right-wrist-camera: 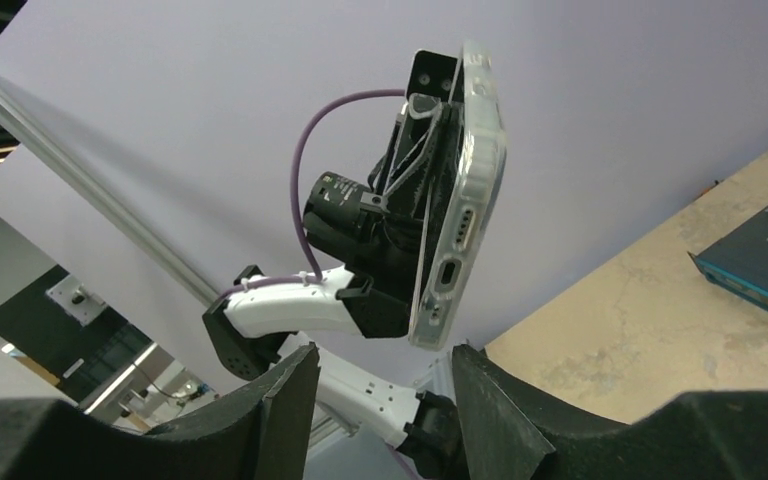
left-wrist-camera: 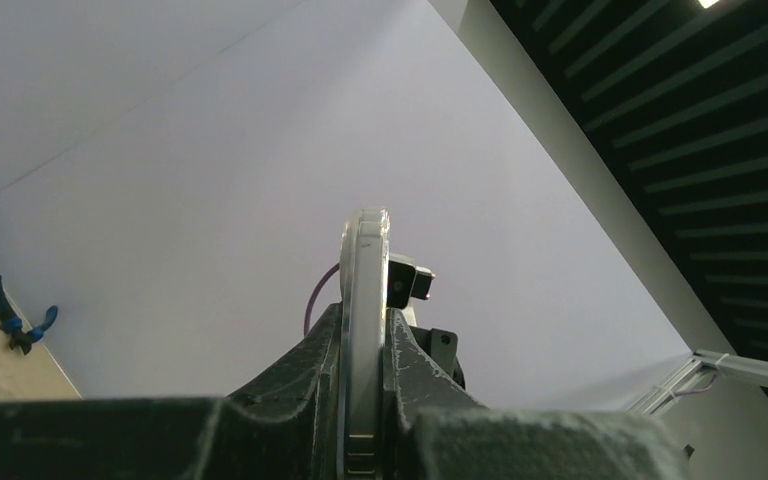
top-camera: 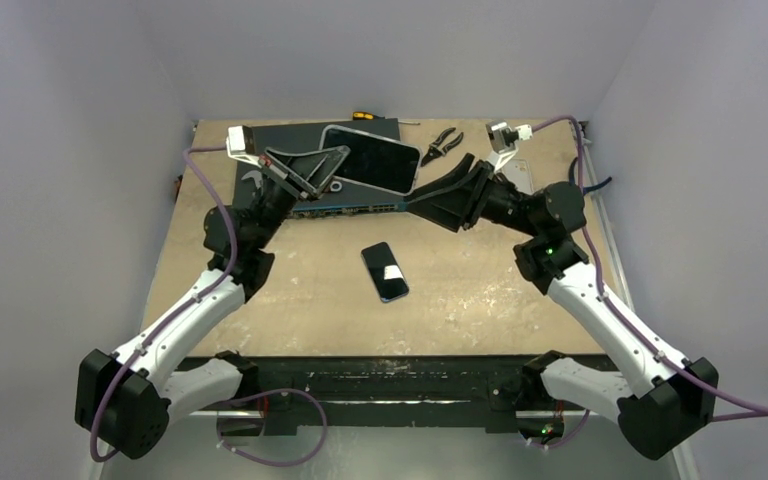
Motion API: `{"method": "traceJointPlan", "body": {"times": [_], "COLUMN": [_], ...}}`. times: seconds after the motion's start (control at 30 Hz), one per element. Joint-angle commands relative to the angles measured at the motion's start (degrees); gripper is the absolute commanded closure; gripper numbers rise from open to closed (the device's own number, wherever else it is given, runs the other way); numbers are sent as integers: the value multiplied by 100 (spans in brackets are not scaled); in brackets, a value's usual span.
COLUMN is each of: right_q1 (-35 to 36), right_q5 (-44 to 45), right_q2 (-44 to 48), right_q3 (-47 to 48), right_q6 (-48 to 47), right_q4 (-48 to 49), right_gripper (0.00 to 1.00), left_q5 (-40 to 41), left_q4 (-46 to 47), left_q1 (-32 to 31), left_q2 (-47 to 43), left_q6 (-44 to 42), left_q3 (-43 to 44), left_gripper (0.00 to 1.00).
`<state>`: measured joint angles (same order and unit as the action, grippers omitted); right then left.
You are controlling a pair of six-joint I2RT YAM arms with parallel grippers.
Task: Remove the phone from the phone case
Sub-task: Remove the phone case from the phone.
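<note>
Top cam overhead; wrist cams upward

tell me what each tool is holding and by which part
Left tool grips the cased phone across its front and back, at the end away from the charging port. Right tool is open, holding nothing.

Case (right-wrist-camera: 470,200), in left tool (top-camera: 338,165): clear, whitish rim, dark glossy face.
Phone (top-camera: 385,271), below both tools: glossy black.
Right tool (right-wrist-camera: 385,370): black, grey scuffs.
Arms (top-camera: 185,325): white and black.
Cables (top-camera: 205,190): purple.
Tabletop (top-camera: 290,300): mottled beige.
Box (top-camera: 290,132), behind left tool: dark teal.
Pliers (left-wrist-camera: 0,300): blue handles.
</note>
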<state>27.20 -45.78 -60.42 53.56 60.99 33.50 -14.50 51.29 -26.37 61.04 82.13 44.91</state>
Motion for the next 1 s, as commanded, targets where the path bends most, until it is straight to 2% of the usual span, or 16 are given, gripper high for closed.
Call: {"method": "traceJointPlan", "body": {"times": [0.0,0.17,0.3,0.37,0.43,0.5,0.67,0.87,0.97], "right_q1": [5,153,223,240,257,274,405,871,1060], "right_q5": [99,94,136,122,85,80,305,735,794], "right_q2": [-211,-372,-371,-329,-290,-259,-120,35,86], "right_q3": [451,655,774,798,838,918,1187,1729,1908], "right_q6": [73,-56,-225,-272,-346,-498,-1136,-2372,-2727], "right_q4": [418,280,111,134,130,-37,-664,-1370,-1428], "right_gripper": [47,58,70,72,67,67,87,95,98], "left_q5": [65,22,-37,-65,-98,-149,-370,-669,-921], "left_q4": [353,288,264,203,101,-17,-355,-878,-1038], "left_q1": [0,0,0,0,0,0,5,0,0], "left_q2": [-14,3,57,94,139,206,374,547,701], "left_q6": [389,418,507,558,601,645,693,686,744], "left_q3": [347,344,353,356,359,380,500,590,592], "left_gripper": [100,100,100,100,100,100,100,100,100]}}
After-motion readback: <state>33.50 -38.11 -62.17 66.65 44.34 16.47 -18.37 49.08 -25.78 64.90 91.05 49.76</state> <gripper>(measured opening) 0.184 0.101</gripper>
